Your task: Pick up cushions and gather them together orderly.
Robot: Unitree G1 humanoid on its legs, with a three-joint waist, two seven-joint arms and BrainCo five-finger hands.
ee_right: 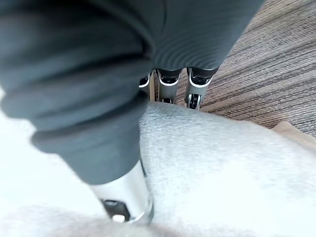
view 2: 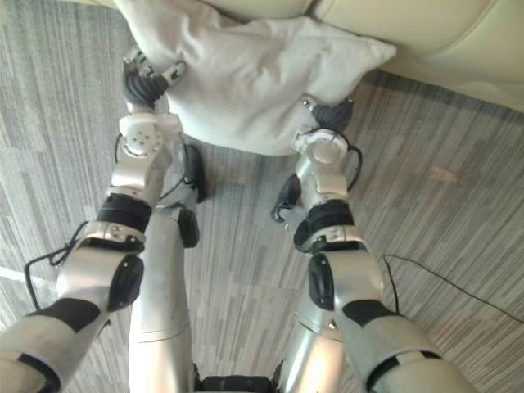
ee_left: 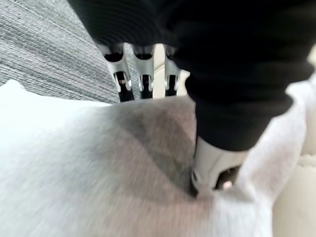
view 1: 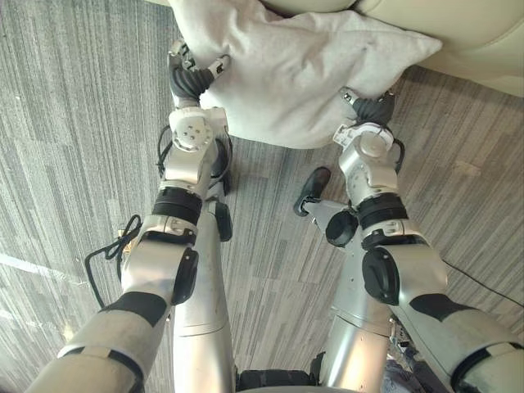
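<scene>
Cushion (view 1: pixel 295 74) is held between both hands, with the sofa (view 1: pixel 483 41) just beyond them. Left hand (view 1: pixel 192 78) and right hand (view 1: pixel 368 106) each pinch an opposite edge. Recommendation: lift level and evenly, since both grips look shallow and could slip.

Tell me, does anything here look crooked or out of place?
The white cushion is askew: the left hand and right hand pinch its edges, and it hangs slanted in front of the sofa. A small pale scrap also lies on the floor.
</scene>
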